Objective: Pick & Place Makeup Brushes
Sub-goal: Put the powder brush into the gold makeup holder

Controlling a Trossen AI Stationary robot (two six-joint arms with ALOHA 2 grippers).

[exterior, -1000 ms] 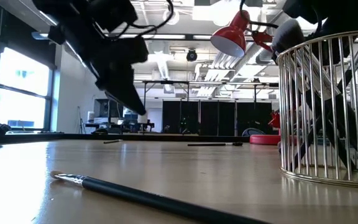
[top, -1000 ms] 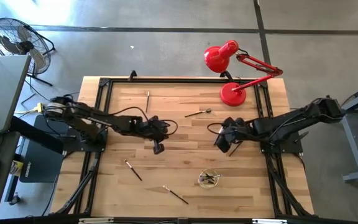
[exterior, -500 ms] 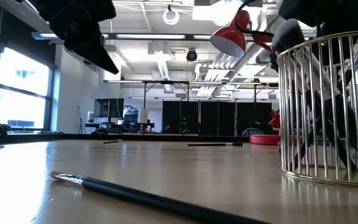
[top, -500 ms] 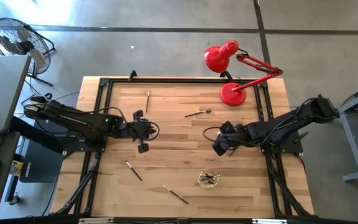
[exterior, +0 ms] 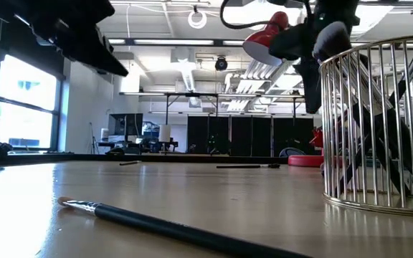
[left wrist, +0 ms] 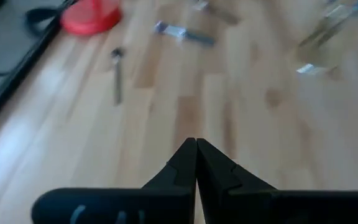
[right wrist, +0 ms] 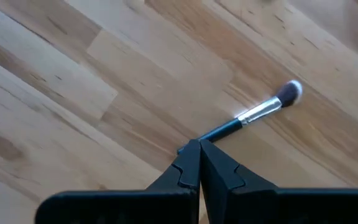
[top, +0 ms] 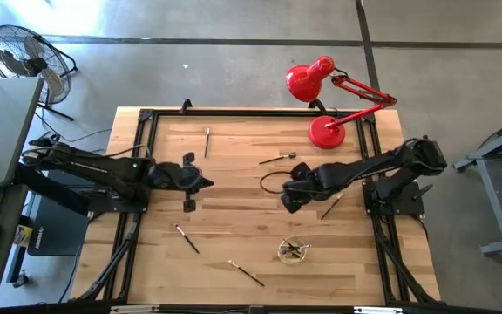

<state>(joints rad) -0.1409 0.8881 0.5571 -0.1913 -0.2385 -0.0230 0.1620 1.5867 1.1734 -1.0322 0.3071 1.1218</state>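
Observation:
Several thin makeup brushes lie flat on the wooden table: one near the far edge (top: 206,142), one by the lamp (top: 277,158), two toward the near edge (top: 186,238) (top: 247,273), and one under my right arm (top: 331,207). A wire cup (top: 293,251) holds more. My left gripper (top: 188,206) (left wrist: 196,152) is shut and empty at the table's left. My right gripper (top: 286,206) (right wrist: 199,148) is shut near the middle and hangs above the table (exterior: 312,100). In the right wrist view a silver-ferruled brush (right wrist: 253,115) lies on the wood, its handle end behind my fingertips.
A red desk lamp (top: 325,131) stands at the far right of the table. A loop of cable (top: 273,179) hangs by my right wrist. A black frame (top: 146,118) rims the table. The wire cup (exterior: 378,122) stands close in the low view, with a dark brush (exterior: 171,228) beside it.
My left gripper has drawn back from the table's middle toward the left edge and risen toward the top of the low view. My right gripper has moved toward the table's left, out over the middle. The brushes and the cup have stayed where they were.

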